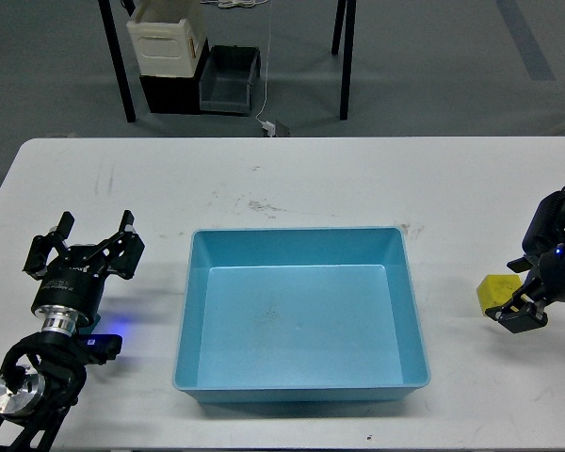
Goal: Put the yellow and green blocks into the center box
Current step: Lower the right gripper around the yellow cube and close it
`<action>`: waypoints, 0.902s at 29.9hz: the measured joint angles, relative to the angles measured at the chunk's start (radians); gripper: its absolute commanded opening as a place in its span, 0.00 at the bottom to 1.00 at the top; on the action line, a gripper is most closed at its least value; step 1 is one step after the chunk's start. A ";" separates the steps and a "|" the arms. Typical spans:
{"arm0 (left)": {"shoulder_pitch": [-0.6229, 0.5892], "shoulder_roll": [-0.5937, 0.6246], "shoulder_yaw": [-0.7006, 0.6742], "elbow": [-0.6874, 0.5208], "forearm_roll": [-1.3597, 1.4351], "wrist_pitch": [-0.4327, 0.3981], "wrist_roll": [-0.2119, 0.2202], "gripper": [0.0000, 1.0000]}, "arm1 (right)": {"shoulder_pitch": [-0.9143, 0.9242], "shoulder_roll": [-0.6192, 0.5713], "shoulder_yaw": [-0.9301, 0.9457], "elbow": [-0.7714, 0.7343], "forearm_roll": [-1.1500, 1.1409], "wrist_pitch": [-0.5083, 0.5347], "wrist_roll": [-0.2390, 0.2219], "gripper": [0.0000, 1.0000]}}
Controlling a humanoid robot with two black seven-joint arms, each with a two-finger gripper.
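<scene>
yellow block (494,293) against right fingers (514,307), light-blue box (299,239) well left

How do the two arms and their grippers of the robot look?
Both are black. The left gripper has two forked black fingers, a silver metal ring behind it and a small blue light beside the wrist. The right gripper is bulky, with one small blue light.
</scene>
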 measured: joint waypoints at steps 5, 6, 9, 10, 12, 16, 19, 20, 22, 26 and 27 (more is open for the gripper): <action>0.000 0.000 0.000 0.001 0.000 0.000 0.000 1.00 | -0.009 -0.003 -0.002 0.000 0.000 -0.001 0.000 0.96; 0.000 0.000 0.000 0.001 0.000 0.000 0.000 1.00 | -0.011 -0.003 -0.002 0.000 0.000 -0.001 0.000 0.97; 0.000 0.000 0.000 0.002 0.000 0.000 0.000 1.00 | -0.011 -0.003 -0.003 0.000 0.000 -0.001 0.000 0.97; 0.000 0.000 0.000 0.002 0.000 0.000 0.000 1.00 | -0.011 -0.003 -0.003 0.002 0.000 -0.001 0.000 0.97; 0.000 0.000 0.000 0.004 0.000 0.000 0.000 1.00 | -0.011 -0.002 -0.003 0.005 0.000 -0.001 0.000 0.96; 0.000 0.000 -0.001 0.011 0.000 -0.001 -0.001 1.00 | -0.013 -0.001 -0.003 0.010 0.000 -0.001 0.000 0.92; 0.000 -0.001 -0.001 0.015 0.000 -0.001 -0.002 1.00 | -0.016 -0.001 -0.010 0.011 0.000 -0.001 0.000 0.91; 0.000 -0.002 -0.002 0.015 -0.001 -0.001 -0.002 1.00 | -0.017 0.000 -0.019 0.012 0.000 -0.001 0.000 0.91; -0.001 -0.003 -0.002 0.015 -0.001 -0.001 -0.002 1.00 | -0.017 0.002 -0.038 0.013 0.000 -0.003 0.000 0.91; -0.001 -0.006 -0.002 0.018 -0.001 -0.001 -0.002 1.00 | -0.013 0.004 -0.051 0.012 0.000 -0.005 0.000 0.85; -0.001 -0.006 -0.002 0.021 -0.002 -0.001 -0.002 1.00 | -0.013 0.006 -0.051 0.011 0.000 -0.005 0.000 0.83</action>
